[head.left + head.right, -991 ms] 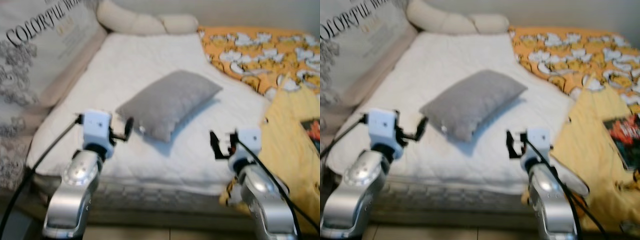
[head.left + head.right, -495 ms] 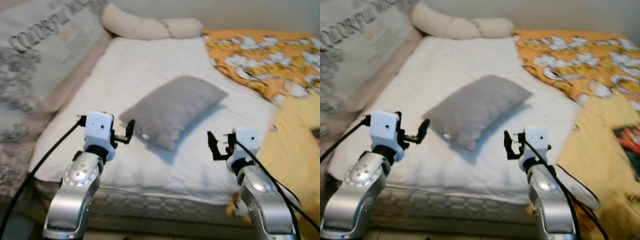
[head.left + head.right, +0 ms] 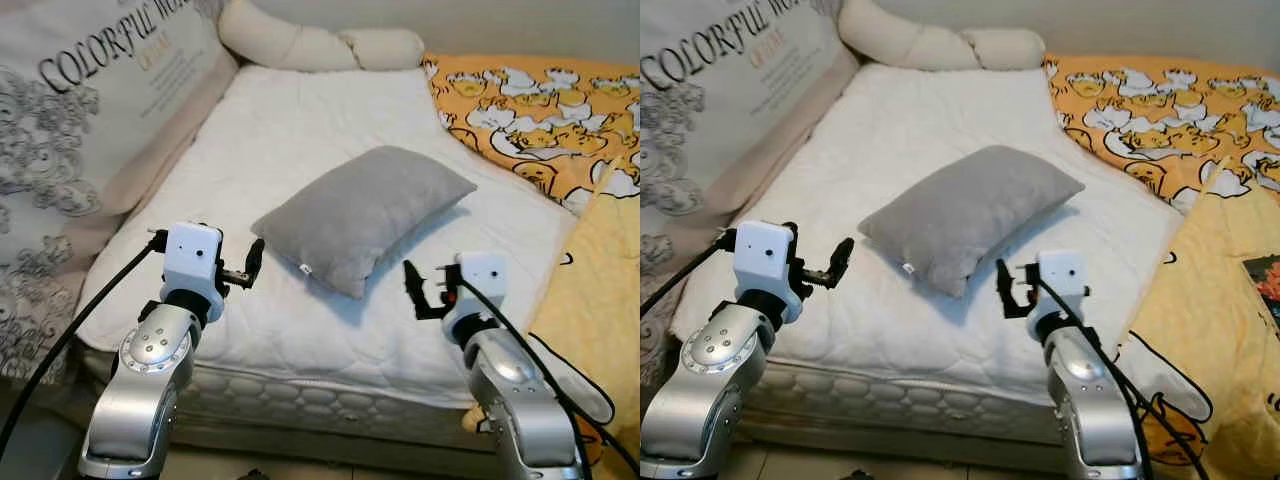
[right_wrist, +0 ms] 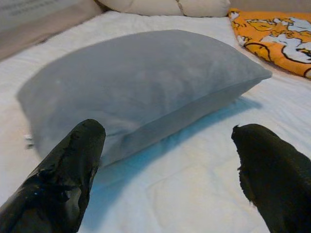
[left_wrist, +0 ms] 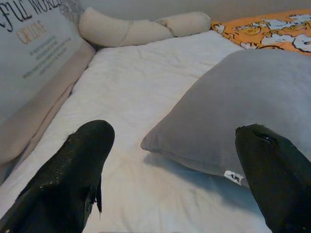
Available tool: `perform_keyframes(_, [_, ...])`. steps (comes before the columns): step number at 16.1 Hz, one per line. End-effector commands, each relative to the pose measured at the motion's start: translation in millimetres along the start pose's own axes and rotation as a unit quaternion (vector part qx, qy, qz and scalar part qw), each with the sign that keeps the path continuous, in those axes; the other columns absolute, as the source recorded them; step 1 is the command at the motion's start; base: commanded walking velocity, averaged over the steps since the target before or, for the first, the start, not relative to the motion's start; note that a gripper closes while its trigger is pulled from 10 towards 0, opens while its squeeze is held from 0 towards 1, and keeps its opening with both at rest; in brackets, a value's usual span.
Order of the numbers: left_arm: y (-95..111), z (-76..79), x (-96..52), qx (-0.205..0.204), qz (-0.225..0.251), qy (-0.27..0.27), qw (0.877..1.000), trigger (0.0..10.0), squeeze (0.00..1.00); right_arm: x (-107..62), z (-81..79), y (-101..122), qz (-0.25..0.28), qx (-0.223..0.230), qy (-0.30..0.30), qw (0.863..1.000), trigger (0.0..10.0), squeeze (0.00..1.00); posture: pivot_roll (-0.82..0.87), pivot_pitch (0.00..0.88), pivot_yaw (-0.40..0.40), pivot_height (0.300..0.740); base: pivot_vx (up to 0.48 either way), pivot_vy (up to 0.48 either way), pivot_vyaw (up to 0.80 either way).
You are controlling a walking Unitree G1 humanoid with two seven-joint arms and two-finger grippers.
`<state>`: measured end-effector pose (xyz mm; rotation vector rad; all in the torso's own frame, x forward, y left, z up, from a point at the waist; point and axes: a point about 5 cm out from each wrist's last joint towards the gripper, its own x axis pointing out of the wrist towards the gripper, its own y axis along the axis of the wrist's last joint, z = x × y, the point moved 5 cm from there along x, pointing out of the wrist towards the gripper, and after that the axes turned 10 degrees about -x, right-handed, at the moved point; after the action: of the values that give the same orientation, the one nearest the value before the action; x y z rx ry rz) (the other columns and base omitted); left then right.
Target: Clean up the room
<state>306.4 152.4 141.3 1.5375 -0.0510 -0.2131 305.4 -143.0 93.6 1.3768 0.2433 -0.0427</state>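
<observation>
A plump grey pillow is lying slantwise at the centre of the frame on a white quilted mattress, with the left gripper hovering spread at lower left and the right gripper spread at lower right, neither touching it. A lettered headboard cushion is filling the upper left, a cream bolster is lying along the top, and an orange duck-print blanket is covering the upper right. The left wrist view is catching a small tag on the pillow's near corner.

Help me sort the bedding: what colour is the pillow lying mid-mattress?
Plain grey pillow; the left eye view shows it best.
</observation>
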Motion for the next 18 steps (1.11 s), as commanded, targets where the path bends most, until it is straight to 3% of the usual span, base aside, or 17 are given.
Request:
perform_keyframes(1, [1.0, -1.4, -0.2, 0.004, 0.0, -0.001, 1.0, 10.0, 0.0, 0.5, -1.0, 4.3, 0.009, -0.002, 0.002, 1.0, 10.0, 0.0, 0.01, 0.0, 0.016, 0.74, 0.0, 0.0, 0.0])
perform_keyframes(5, [2.0, -1.2, -0.2, 0.002, 0.001, -0.004, 1.0, 10.0, 0.0, 1.4, -0.4, 5.9, 0.014, 0.004, 0.002, 1.0, 10.0, 0.0, 0.01, 0.0, 0.015, 0.74, 0.282, 0.0, 0.0])
perform_keyframes(7, [2.1, -1.4, 0.1, 0.003, 0.001, -0.004, 1.0, 10.0, 0.0, 2.6, -4.3, 6.0, 0.011, -0.036, 0.015, 0.999, 10.0, 0.0, 0.01, 0.0, 0.016, 0.74, 0.296, 0.0, 0.4])
perform_keyframes(10, [2.4, -1.9, 0.7, 0.003, 0.002, -0.005, 1.0, 10.0, 0.0, 2.8, -3.2, 6.1, 0.012, -0.011, 0.006, 1.0, 10.0, 0.0, 0.01, 0.0, 0.016, 0.74, 0.299, 0.0, 0.27])
perform_keyframes(18, [2.0, -3.7, 1.2, 0.005, 0.001, -0.003, 1.0, 10.0, 0.0, 5.8, -3.7, 7.7, 0.015, 0.0, 0.01, 1.0, 10.0, 0.0, 0.02, 0.0, 0.011, 0.74, 0.296, 0.0, 0.0])
